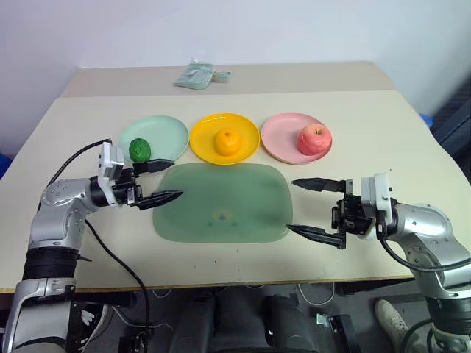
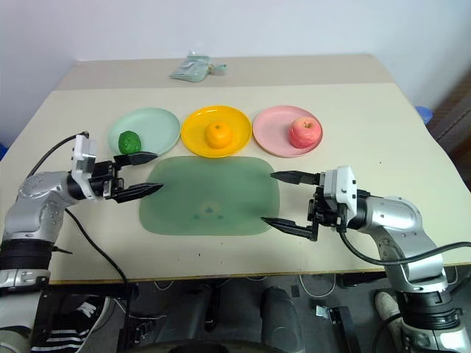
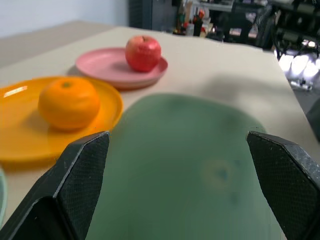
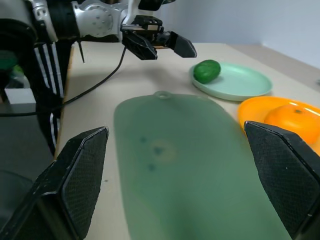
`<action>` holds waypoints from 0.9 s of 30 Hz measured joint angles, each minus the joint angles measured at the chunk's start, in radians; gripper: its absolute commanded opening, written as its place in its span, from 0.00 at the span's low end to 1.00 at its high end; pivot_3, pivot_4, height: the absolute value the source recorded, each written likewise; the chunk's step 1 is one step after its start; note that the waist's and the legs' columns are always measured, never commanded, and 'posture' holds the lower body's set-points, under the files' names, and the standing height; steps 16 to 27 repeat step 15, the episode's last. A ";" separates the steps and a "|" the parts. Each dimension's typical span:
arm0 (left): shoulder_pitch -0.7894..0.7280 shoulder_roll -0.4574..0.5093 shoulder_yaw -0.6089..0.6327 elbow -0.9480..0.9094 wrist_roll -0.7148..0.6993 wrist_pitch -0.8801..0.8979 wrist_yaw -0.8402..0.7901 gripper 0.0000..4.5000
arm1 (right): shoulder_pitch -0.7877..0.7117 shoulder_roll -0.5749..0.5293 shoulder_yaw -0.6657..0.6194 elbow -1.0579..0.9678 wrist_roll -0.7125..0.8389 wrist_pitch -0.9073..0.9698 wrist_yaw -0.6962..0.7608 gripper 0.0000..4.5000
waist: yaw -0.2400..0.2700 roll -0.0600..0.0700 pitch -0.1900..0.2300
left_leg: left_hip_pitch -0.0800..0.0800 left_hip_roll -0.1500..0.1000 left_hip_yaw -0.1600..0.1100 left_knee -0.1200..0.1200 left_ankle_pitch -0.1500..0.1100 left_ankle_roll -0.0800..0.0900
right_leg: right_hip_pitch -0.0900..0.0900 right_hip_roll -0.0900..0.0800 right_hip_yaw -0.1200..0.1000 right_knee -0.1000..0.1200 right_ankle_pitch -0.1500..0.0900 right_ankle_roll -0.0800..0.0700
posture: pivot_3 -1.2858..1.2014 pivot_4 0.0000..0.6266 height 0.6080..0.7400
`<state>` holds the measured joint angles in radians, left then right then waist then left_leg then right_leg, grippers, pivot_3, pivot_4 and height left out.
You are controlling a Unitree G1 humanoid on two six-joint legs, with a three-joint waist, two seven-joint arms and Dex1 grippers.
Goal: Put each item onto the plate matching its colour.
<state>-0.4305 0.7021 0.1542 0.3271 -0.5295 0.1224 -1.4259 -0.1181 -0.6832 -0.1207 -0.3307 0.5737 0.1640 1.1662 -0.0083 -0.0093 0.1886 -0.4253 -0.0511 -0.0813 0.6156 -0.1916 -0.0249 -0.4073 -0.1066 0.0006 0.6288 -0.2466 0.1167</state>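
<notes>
Since the orange (image 1: 228,142) sits on the yellow plate (image 1: 250,134), the green fruit (image 1: 139,149) on the mint plate (image 1: 168,132) and the apple (image 1: 314,138) on the pink plate (image 1: 278,137), both grippers, left (image 1: 163,182) and right (image 1: 315,208), best hang wide-jawed and empty beside the mat (image 1: 221,206), clear of the fruit.

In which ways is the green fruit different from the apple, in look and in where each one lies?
The green fruit is dark green, oval and bumpy; the apple is red-pink with yellowish patches, round and smooth. The green fruit looks smaller than the apple. The green fruit lies on the mint green plate, the leftmost of the row; the apple lies on the pink plate, the rightmost. Both rest on a plate of matching colour, untouched by any tool.
</notes>
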 measured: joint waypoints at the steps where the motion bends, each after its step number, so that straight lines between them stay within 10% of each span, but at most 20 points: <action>1: -0.003 0.001 0.002 0.018 0.003 -0.020 -0.010 1.00 | 0.000 0.000 0.000 0.000 -0.001 -0.005 0.000 0.99 | 0.001 0.000 0.000 | 0.000 0.000 0.000 0.000 0.000 0.000 | 0.000 -0.002 0.000 0.000 0.000 0.000 | 0.52 0.24 1.00; 27: -0.027 0.016 0.006 0.094 0.018 -0.066 -0.099 1.00 | 0.076 0.000 -0.004 -0.022 -0.011 -0.045 -0.022 0.99 | -0.001 0.000 0.000 | -0.001 -0.001 0.000 0.000 0.000 0.000 | 0.000 -0.003 -0.001 0.000 0.000 0.000 | 0.52 0.24 1.00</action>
